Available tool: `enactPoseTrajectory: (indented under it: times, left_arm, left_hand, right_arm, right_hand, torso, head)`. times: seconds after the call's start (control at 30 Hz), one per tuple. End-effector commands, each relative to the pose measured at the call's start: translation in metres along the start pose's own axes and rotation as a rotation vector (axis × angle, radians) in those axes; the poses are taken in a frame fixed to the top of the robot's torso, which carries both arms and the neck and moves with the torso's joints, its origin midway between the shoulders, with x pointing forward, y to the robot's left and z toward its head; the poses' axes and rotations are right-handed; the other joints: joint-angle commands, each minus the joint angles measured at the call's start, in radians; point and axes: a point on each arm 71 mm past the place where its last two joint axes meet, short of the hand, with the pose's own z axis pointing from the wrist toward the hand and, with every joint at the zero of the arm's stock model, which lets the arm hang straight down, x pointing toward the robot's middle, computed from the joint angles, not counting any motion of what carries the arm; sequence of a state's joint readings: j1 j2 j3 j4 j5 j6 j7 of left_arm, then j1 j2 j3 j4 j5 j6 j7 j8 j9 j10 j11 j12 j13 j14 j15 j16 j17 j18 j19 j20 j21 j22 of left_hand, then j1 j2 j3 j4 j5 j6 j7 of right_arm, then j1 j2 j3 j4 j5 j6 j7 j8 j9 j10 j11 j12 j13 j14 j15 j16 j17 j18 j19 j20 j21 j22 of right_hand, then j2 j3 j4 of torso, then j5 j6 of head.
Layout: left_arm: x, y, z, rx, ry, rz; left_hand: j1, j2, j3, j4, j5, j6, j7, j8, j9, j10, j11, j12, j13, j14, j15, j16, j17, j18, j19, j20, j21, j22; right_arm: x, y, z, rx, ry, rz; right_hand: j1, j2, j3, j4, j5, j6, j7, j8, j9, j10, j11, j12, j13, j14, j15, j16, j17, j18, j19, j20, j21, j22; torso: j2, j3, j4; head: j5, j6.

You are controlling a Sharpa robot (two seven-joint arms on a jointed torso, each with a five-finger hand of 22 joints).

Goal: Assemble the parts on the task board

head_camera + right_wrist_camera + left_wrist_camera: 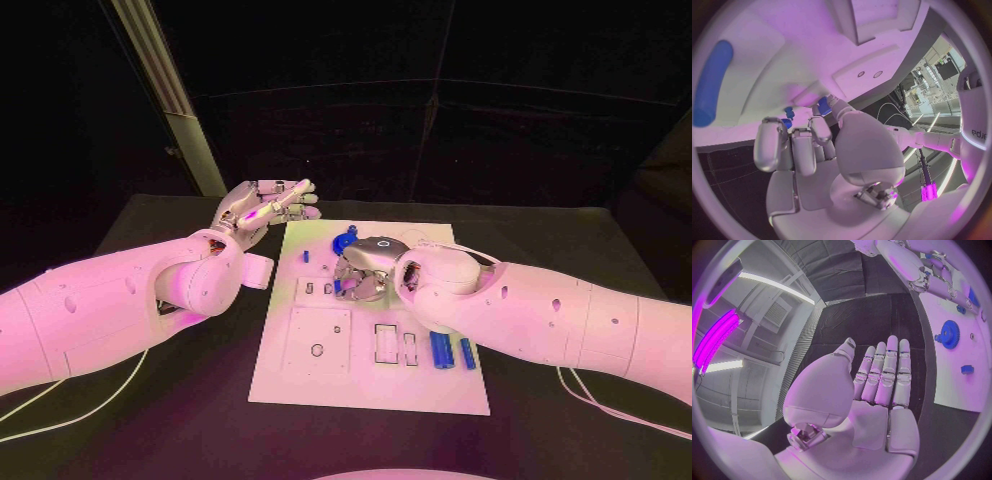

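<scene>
My left hand (264, 208) hangs over the bench (173, 230) just off the task board's (375, 385) far left corner, palm facing sideways. Fingers (887, 372) are straight and side by side, thumb apart; nothing is in it.

My right hand (368, 270) is down on the middle of the task board, knuckles up, fingers curled toward the surface. In the right wrist view the fingertips (820, 127) sit on or just beside a small blue peg (824, 105) and a second small blue piece (787, 120). I cannot tell whether anything is pinched.

The task board lies at the bench's centre, long side running from near edge to far edge. A blue gear (342, 241) sits near its far edge, just beyond my right hand. A small blue part (306, 255) lies toward the board's left edge. Two blue cylinders (451, 351) lie side by side near the right edge, toward the near end, beside rectangular recesses (387, 343). A larger square outline (320, 340) marks the board's left half.
</scene>
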State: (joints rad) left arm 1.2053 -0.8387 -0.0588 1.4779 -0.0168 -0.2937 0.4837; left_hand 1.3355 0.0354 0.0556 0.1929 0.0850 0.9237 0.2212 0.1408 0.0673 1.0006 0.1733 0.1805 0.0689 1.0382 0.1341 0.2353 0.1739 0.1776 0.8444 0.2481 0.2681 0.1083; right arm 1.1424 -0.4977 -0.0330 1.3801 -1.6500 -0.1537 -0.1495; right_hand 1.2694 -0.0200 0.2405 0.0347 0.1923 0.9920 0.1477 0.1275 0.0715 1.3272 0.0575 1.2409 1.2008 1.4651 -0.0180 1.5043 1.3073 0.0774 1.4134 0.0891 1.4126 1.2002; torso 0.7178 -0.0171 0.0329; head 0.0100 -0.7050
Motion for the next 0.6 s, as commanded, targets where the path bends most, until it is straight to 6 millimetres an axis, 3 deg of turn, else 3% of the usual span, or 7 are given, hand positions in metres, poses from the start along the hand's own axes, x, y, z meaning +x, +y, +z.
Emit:
enactPoseTrajectory:
  times: [0.03, 0.4, 0.5, 0.6]
  left_arm:
    - [0.0014, -0.0011, 0.0007, 0.005, 0.014, -0.006]
    - [0.0016, -0.0008, 0.0008, 0.003, 0.015, -0.007]
    - [0.0016, -0.0008, 0.0008, 0.002, 0.016, -0.007]
    - [0.0016, -0.0007, 0.0009, 0.002, 0.016, -0.007]
  left_hand:
    - [0.003, 0.007, -0.002, -0.006, -0.001, 0.004, 0.004, -0.007, -0.001, 0.003, 0.001, -0.004, -0.001, 0.001, 0.000, -0.006, 0.002, 0.007, 0.008, 0.002, 0.002, -0.002]
    - [0.003, 0.007, -0.002, -0.006, -0.001, 0.004, 0.004, -0.007, -0.001, 0.003, 0.001, -0.004, -0.001, 0.001, 0.000, -0.006, 0.002, 0.007, 0.008, 0.002, 0.002, -0.002]
    - [0.003, 0.007, -0.002, -0.006, -0.001, 0.004, 0.004, -0.007, -0.001, 0.003, 0.001, -0.004, -0.001, 0.001, 0.000, -0.006, 0.002, 0.007, 0.008, 0.002, 0.002, -0.002]
    - [0.003, 0.007, -0.002, -0.006, -0.001, 0.004, 0.004, -0.007, -0.001, 0.003, 0.001, -0.004, -0.001, 0.001, 0.000, -0.006, 0.002, 0.007, 0.008, 0.002, 0.002, -0.002]
  right_arm:
    - [0.0034, -0.0026, -0.0004, 0.023, 0.011, -0.012]
    - [0.0022, -0.0024, -0.0001, 0.027, -0.006, -0.009]
    - [0.0017, -0.0022, 0.0000, 0.028, -0.014, -0.008]
    - [0.0008, -0.0022, -0.0001, 0.030, -0.026, -0.006]
  right_hand:
    - [-0.009, -0.006, -0.004, 0.007, 0.000, -0.008, 0.001, -0.006, -0.001, -0.005, 0.002, -0.008, -0.002, 0.075, 0.001, -0.006, 0.124, -0.006, -0.002, -0.002, -0.004, -0.002]
    - [-0.052, -0.027, -0.040, 0.035, -0.001, -0.021, 0.002, -0.012, -0.001, -0.009, 0.004, -0.014, -0.008, 0.075, 0.003, -0.007, 0.124, -0.005, -0.003, 0.001, -0.006, -0.004]
    - [-0.070, -0.033, -0.062, 0.051, -0.019, -0.026, 0.001, -0.014, 0.000, -0.010, 0.005, -0.016, -0.010, 0.075, 0.003, -0.008, 0.124, -0.005, -0.003, 0.001, -0.007, -0.005]
    - [-0.105, -0.037, -0.102, 0.085, -0.070, -0.037, 0.002, -0.018, -0.001, -0.011, 0.007, -0.016, -0.011, 0.075, 0.005, -0.008, 0.123, -0.005, -0.003, 0.002, -0.008, -0.006]
  torso:
    - [0.000, -0.0003, 0.0000]
    - [0.000, -0.0002, -0.0001]
    - [0.000, -0.0001, 0.0003]
    - [0.000, 0.0000, 0.0004]
  head:
    - [0.001, 0.000]
    - [0.000, 0.000]
    - [-0.001, 0.000]
    - [0.000, 0.001]
